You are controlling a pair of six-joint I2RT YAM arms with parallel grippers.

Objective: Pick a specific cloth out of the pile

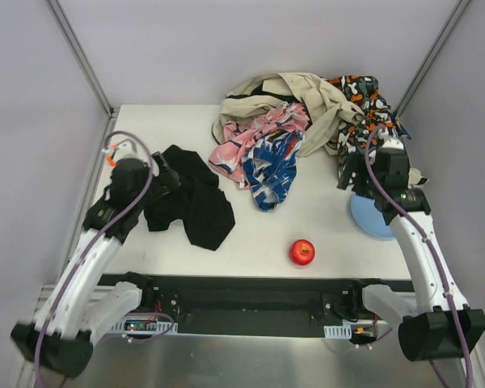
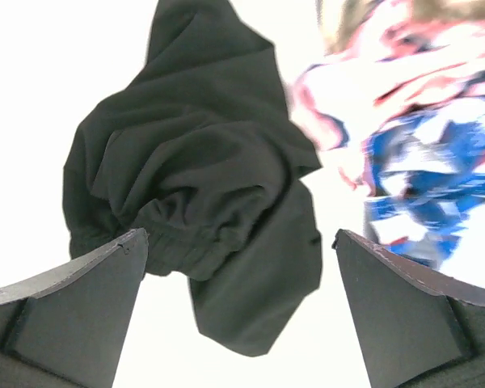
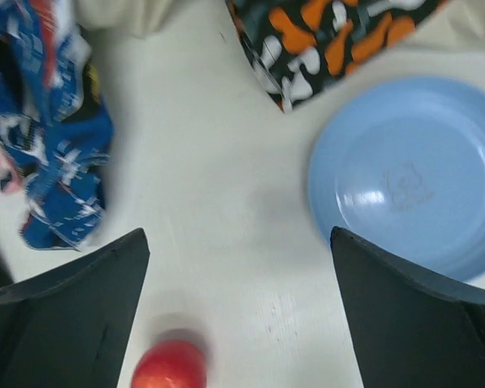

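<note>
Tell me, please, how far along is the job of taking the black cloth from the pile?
Looks mostly done: the black cloth lies on the table left of the pile, under no other fabric. In hand: nothing; the left gripper is open above the cloth, the right gripper open above the table. Left: perhaps only drawing the arms back.

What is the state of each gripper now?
Left gripper: open, over the black cloth, holding nothing.
Right gripper: open, holding nothing.
</note>
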